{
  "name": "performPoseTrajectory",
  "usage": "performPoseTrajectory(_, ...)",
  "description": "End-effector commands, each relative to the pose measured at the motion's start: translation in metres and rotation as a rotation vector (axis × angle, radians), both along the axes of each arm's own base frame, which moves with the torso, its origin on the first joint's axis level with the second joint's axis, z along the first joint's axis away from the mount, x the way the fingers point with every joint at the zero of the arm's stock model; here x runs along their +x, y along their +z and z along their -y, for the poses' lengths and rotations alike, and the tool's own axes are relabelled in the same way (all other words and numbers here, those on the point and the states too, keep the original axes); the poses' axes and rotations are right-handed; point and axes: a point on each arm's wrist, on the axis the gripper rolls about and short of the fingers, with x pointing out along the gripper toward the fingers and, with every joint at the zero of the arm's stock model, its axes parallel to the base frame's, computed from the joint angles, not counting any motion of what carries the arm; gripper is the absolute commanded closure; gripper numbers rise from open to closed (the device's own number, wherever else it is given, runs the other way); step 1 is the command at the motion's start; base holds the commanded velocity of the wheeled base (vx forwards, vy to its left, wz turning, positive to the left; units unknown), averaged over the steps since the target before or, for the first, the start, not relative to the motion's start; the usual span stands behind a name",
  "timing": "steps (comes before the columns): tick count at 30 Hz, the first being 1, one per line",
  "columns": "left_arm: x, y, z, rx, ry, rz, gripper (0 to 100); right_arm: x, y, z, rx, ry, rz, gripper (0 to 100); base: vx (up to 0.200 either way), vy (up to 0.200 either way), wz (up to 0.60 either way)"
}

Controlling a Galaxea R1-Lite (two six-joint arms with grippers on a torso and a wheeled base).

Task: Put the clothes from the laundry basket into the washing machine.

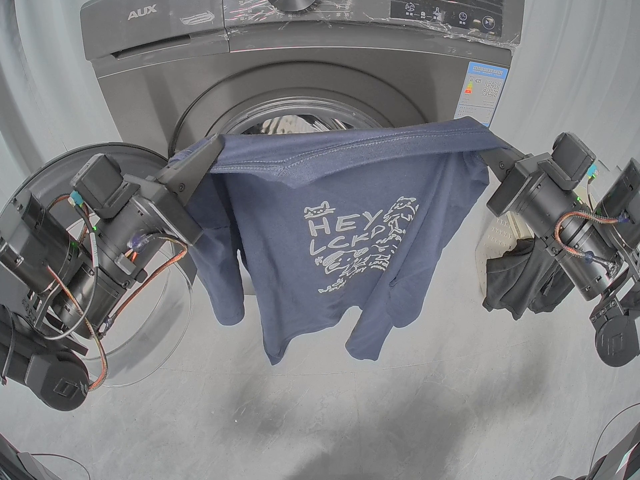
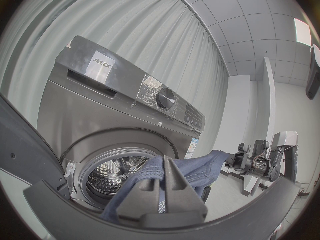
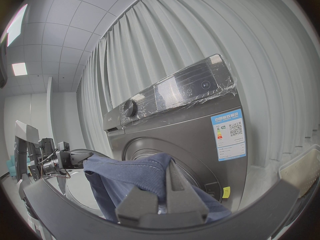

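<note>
T-shirt [image 1: 333,235]: navy, with white lettering and a cartoon print, stretched between both grippers before the washing machine's [image 1: 167,88] open mouth.
Left gripper [image 1: 208,151]: fingers clamped on one upper corner.
Right gripper [image 1: 493,153]: fingers pinching the other corner.
Sticker [image 1: 481,91]: energy label on the machine's front.
Laundry basket [image 1: 500,235]: mostly hidden behind the right arm, with a dark garment [image 1: 527,278] draped over it.

Lab-type test room. Grey curtain [image 2: 133,27] hangs behind the washer [image 1: 167,95], protective film [image 1: 433,1] on its panel; tiled office ceiling [image 2: 253,27] with panel lights; bare grey floor [image 1: 400,408].
</note>
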Motion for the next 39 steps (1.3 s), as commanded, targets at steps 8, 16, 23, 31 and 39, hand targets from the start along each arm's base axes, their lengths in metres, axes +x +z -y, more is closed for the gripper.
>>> performPoseTrajectory(8, -0.002, -0.012, 0.01, 0.033, -0.038, -0.051, 100, 0.004, -0.008, -0.001, 0.036, -0.029, -0.067, 100, 0.0, 0.0, 0.0)
performPoseTrajectory(16, 0.007, -0.028, 0.039, 0.111, -0.075, -0.056, 100, 0.01, -0.064, -0.018, -0.076, -0.008, -0.26, 100, 0.0, 0.0, 0.0)
performPoseTrajectory(23, 0.008, -0.015, 0.04, 0.088, -0.066, -0.002, 100, 0.0, -0.1, -0.035, -0.163, 0.058, -0.366, 100, 0.0, 0.0, 0.0)
performPoseTrajectory(31, 0.009, -0.006, 0.04, 0.07, -0.063, 0.026, 100, -0.009, -0.119, -0.048, -0.208, 0.102, -0.436, 0, 0.0, 0.0, 0.0)
performPoseTrajectory(39, 0.01, 0.002, 0.042, 0.052, -0.063, 0.055, 100, -0.023, -0.163, -0.046, -0.339, 0.127, -0.57, 0, 0.0, 0.0, 0.0)
